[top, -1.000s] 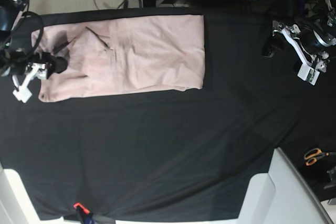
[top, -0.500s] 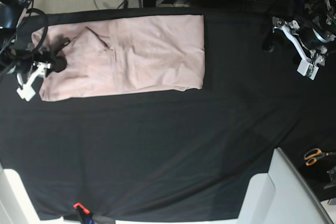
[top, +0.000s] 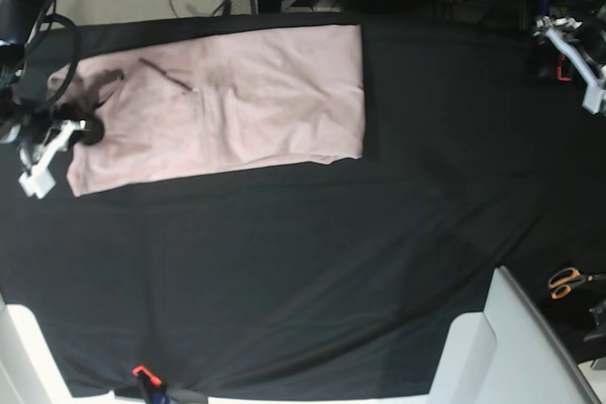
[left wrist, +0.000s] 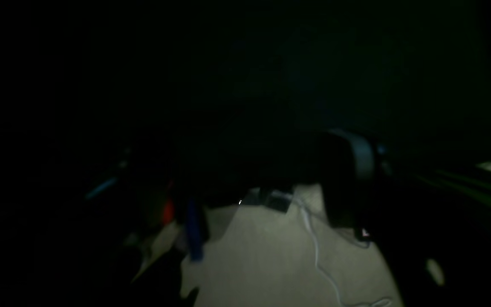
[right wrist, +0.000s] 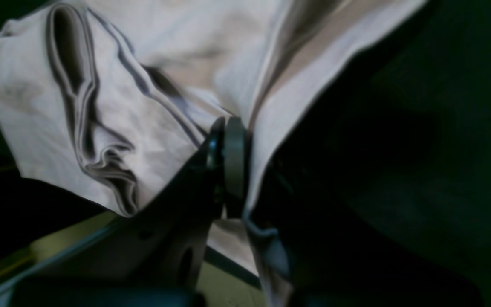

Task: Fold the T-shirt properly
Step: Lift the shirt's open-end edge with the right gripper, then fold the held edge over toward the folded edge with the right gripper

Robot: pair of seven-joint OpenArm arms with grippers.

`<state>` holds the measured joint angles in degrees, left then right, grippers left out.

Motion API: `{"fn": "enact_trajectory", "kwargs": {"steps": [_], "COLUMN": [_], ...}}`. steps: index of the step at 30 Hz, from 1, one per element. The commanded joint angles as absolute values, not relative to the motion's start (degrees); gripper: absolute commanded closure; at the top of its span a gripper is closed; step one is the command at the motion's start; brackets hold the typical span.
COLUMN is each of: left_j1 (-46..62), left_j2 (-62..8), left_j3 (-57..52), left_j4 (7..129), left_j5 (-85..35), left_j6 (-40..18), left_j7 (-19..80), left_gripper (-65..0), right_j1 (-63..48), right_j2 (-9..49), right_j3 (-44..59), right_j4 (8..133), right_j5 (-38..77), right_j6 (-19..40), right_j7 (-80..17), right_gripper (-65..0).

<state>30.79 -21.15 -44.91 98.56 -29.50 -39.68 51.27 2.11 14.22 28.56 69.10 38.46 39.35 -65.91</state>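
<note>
Fabric at the narrow end of the pale pink T-shirt (top: 227, 101) is being pinched by the right tool (right wrist: 228, 149), whose jaws are being pressed together on a layered edge. The garment is being kept flat as a long band near the table's (top: 312, 281) far edge. The left tool (top: 579, 63) is being held well apart, beyond the table's corner; its jaws are mostly open. A lengthwise fold is judged to be in hand, and lifting the gripped end toward the opposite hem would be called for next.
</note>
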Motion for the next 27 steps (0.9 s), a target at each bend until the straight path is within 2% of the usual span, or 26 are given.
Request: {"fn": "enact_trajectory", "kwargs": {"steps": [1,6,10,11,13,16,17,27], "left_j1": [31.60,31.87,31.78,31.78,31.78,31.78,31.78,31.78], "left_j2": [-22.20,-21.41,-19.56,-19.30,-19.12,-18.24,-18.07,-17.98], "left_j3": [-46.37,-48.04,-48.04,-48.04,-47.96,-47.78,-47.87,-47.96], "left_j4": [99.82,99.82,99.82,99.82,99.82,99.82,99.74,99.38], "left_j5": [-28.70,-12.00,-7.34,-7.16,-6.90,-6.90,-6.90,-6.90], "left_j6": [-40.00,-40.00,-40.00,-40.00,-40.00,-40.00,-40.00,-40.00], "left_j7": [50.33,50.33,49.54,48.48,47.16,46.81,46.81,46.81], "left_gripper": [-43.6,-42.8,-41.8,-39.0,-28.1,-4.9,0.0,0.0], "right_j1": [2.42,-2.42,-6.11,-7.25,-9.01,-10.95,-11.30,-13.32], "right_j2": [14.64,10.86,8.57,7.96,6.20,3.65,3.12,3.12], "right_j3": [28.88,28.79,23.96,21.67,18.15,13.76,12.26,-9.10], "right_j4": [72.84,85.76,94.02,96.04,99.30,103.60,104.75,107.30], "right_j5": [39.78,39.87,39.87,39.87,39.87,39.87,39.87,39.87], "right_j6": [40.00,40.00,34.51,32.75,28.09,22.02,20.53,0.13], "right_j7": [-65.27,-65.63,-66.33,-65.89,-65.80,-65.80,-65.71,-56.31], "right_gripper": [-0.5,-0.5,-0.5,-0.5,-0.5,-0.5,-0.5,-0.5]}}
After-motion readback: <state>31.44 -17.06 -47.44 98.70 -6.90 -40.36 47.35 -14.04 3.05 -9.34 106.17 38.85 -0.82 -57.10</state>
